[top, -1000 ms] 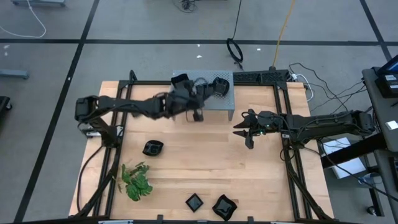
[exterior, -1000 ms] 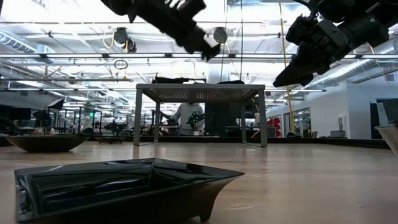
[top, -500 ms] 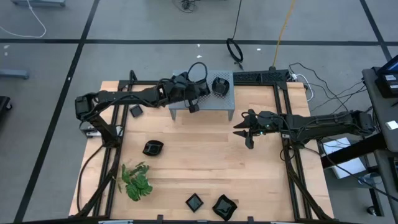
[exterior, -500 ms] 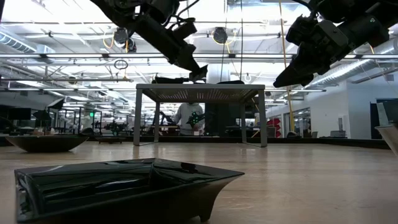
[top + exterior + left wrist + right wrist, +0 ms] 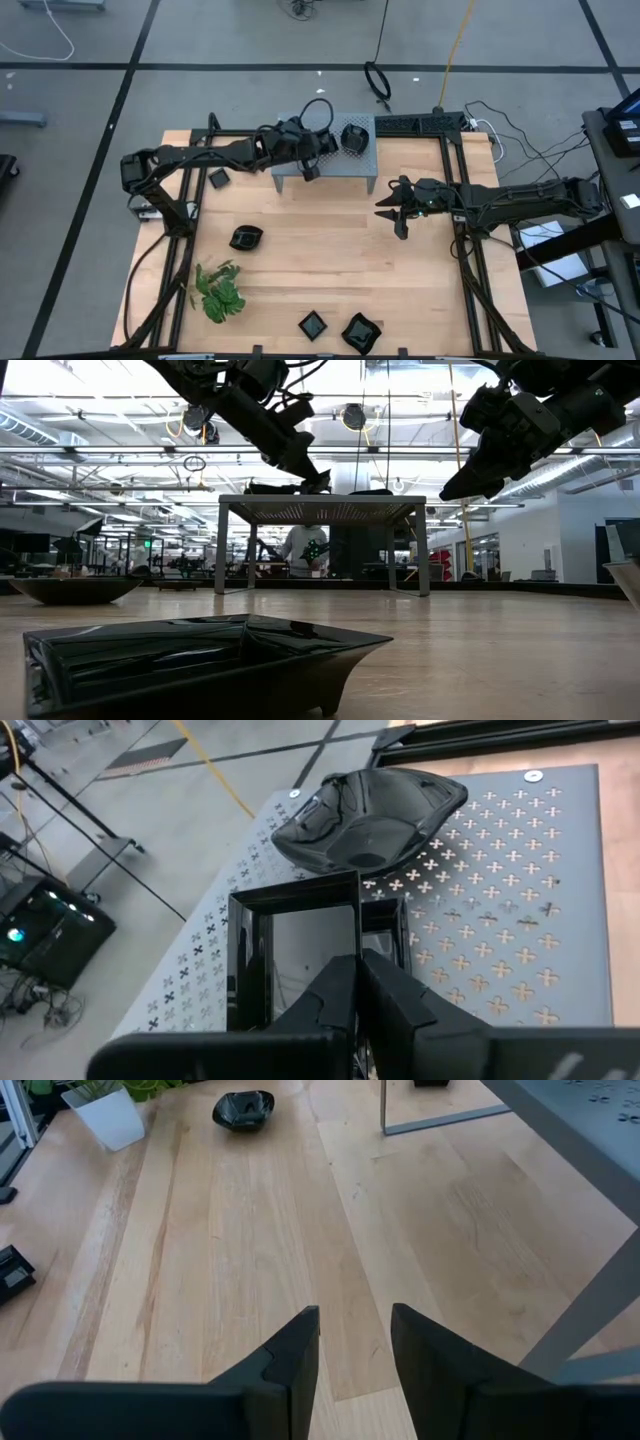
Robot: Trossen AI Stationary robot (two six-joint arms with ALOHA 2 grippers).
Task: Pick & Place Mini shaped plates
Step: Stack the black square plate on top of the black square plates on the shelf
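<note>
The left pincer [image 5: 357,982], clamped on a square plate's [image 5: 300,960] rim, holds it over the stand [image 5: 520,900], beside a wavy-edged plate [image 5: 370,820]; the right pincer [image 5: 352,1342] waits agape

The left arm reaches from the table's left edge toward the far edge, its left gripper [image 5: 311,171] angled downward with jaws pressed together. The right arm stretches in from the right edge, its right gripper [image 5: 392,213] hanging over the table's right half with jaws parted.
</note>
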